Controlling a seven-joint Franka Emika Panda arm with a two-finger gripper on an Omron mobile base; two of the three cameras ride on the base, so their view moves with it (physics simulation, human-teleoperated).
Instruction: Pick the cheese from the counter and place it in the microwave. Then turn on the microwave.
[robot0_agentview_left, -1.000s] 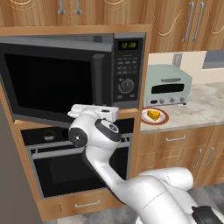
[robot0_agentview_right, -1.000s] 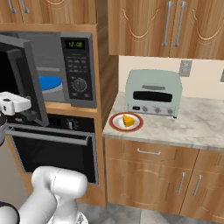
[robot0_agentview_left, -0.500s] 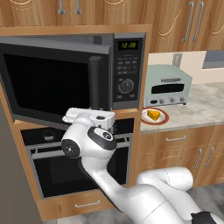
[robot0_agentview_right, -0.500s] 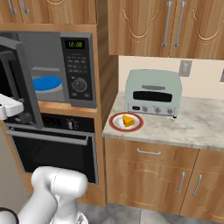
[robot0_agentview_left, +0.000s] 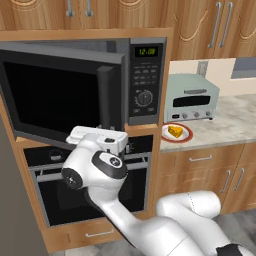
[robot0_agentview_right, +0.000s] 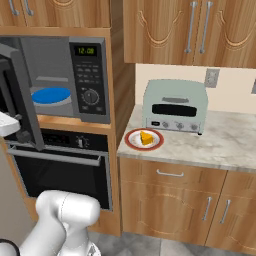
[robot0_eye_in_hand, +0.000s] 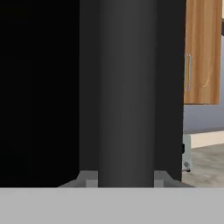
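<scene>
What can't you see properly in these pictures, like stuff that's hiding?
- Claw: in the hand view its tips sit either side of the microwave's handle; the bar hides whether they pinch it.
- Blue plate in the microwave: in the right base view the open door covers its left edge.
- Cheese: too small in the left base view to see its details.
- Microwave buttons: labels too tiny to read.

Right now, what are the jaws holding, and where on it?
The microwave door, by its vertical bar handle, one jaw on each side, near the bar's lower end.
</scene>
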